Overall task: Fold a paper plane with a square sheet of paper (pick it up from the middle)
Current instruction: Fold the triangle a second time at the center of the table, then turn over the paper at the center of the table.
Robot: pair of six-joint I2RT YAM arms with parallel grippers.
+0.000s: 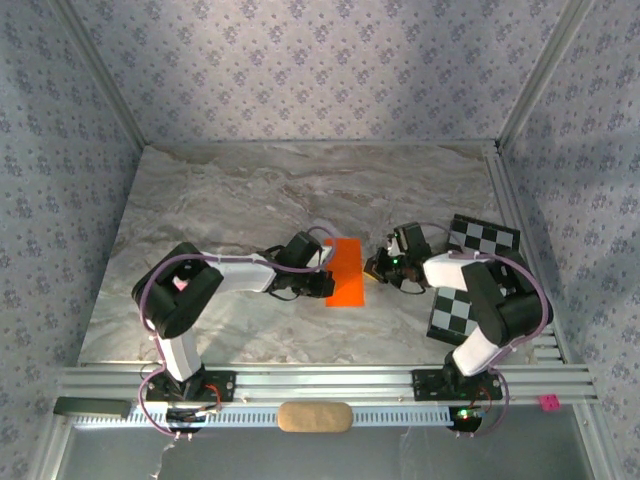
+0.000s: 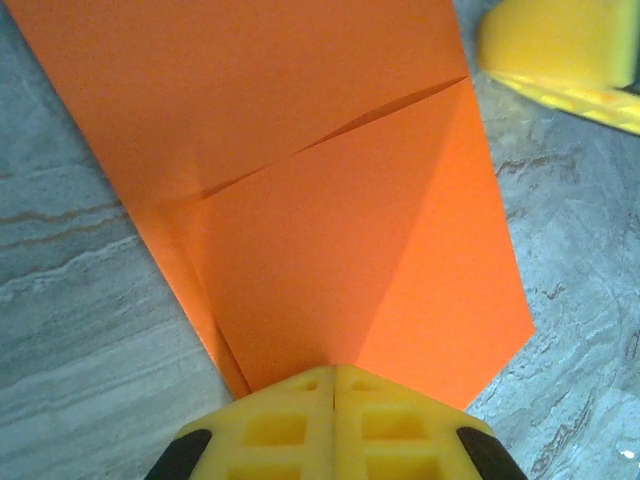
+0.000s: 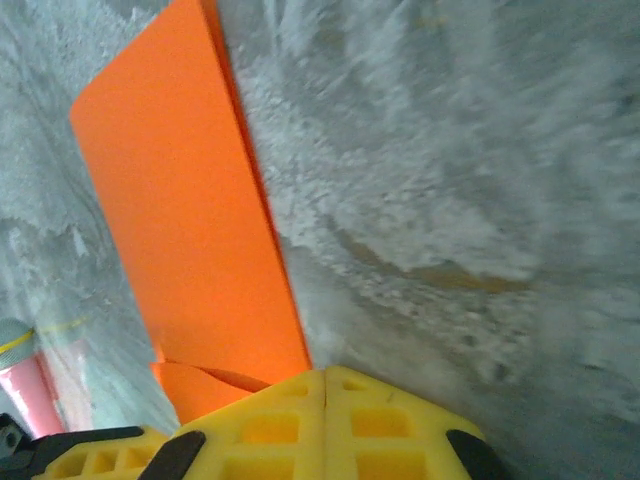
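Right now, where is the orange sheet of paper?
In the top view the orange sheet lies near the middle of the table, between the left claw and the right claw, with the checkerboard card to its right.

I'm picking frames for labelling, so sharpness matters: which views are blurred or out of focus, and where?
Right wrist view: the marble table is smeared on the right, the orange sheet sharper. Left wrist view: sheet creases crisp, the right gripper's fingers at top right out of focus. Top view: evenly lit, no glare.
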